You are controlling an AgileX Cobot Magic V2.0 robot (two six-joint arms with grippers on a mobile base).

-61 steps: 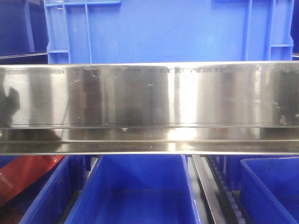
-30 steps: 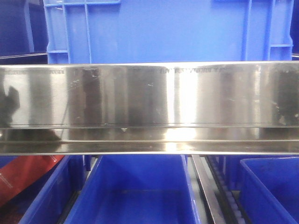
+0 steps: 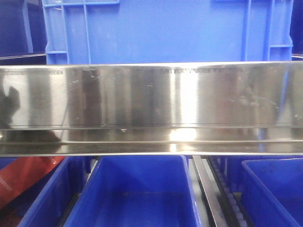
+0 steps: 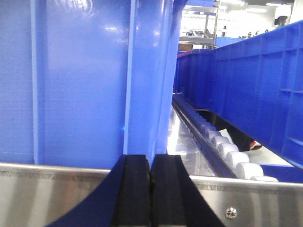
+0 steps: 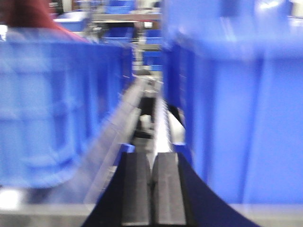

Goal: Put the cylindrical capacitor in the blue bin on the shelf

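The shelf [image 3: 151, 109] rail hides little of the blue bin [image 3: 165, 30] behind it. Left tool [image 4: 151, 189] and right tool [image 5: 152, 189] are both pressed narrow, empty; the right wrist view is blurred.

Black flat-padded fingers [image 4: 135, 189] on both pincers, blue-edged at right [image 5: 152, 189].
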